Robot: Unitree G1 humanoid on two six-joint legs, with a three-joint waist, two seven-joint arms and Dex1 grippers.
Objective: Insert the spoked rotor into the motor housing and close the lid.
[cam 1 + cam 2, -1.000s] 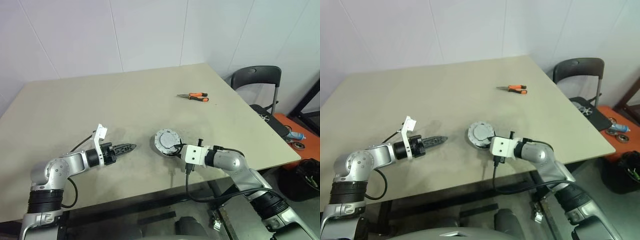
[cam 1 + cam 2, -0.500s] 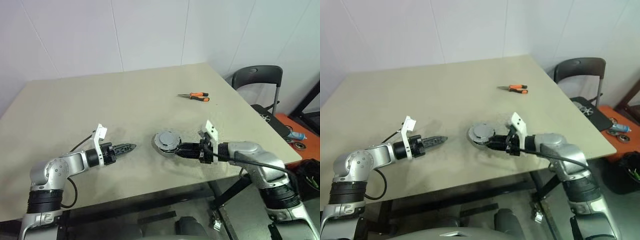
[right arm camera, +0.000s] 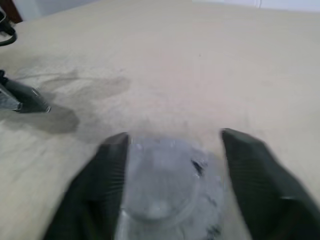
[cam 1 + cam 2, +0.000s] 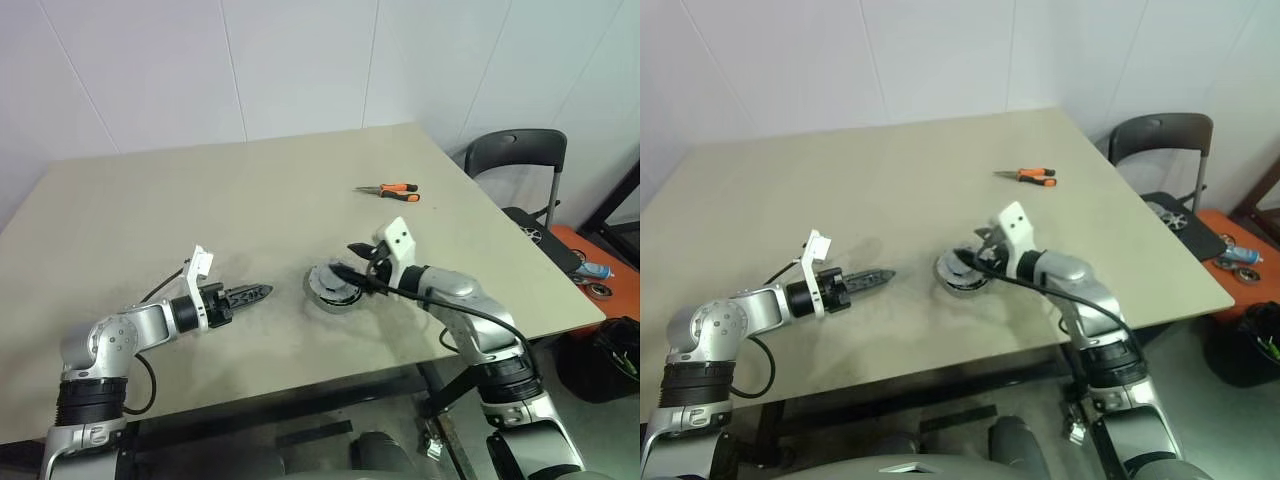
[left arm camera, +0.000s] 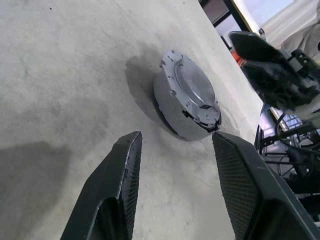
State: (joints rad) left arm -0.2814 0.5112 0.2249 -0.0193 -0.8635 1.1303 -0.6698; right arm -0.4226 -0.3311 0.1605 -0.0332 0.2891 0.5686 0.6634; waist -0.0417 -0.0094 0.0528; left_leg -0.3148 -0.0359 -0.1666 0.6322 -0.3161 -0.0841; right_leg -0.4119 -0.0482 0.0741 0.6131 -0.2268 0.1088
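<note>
The motor housing (image 5: pixel 172 112) stands on the tan table (image 4: pixel 200 200), with the dull grey lid (image 5: pixel 192 90) on top of it. The spoked rotor is hidden. My right gripper (image 4: pixel 345 260) hangs open just over the housing's right side, its fingers (image 3: pixel 107 170) spread to either side of the lid and holding nothing. Off to the housing's left, my left gripper (image 4: pixel 265 292) points at it from a short way away, low over the table. Its fingers (image 5: pixel 122 170) are apart and empty.
Orange-handled pliers (image 4: pixel 390 191) lie further back on the right of the table. A black chair (image 4: pixel 515 155) stands past the right edge, with small items on an orange surface (image 4: pixel 590 270) in front of it. The table's front edge runs close under both arms.
My right gripper has let go at the housing's right side, risen, rolled and opened, and now hovers over it. The left arm has not moved.
</note>
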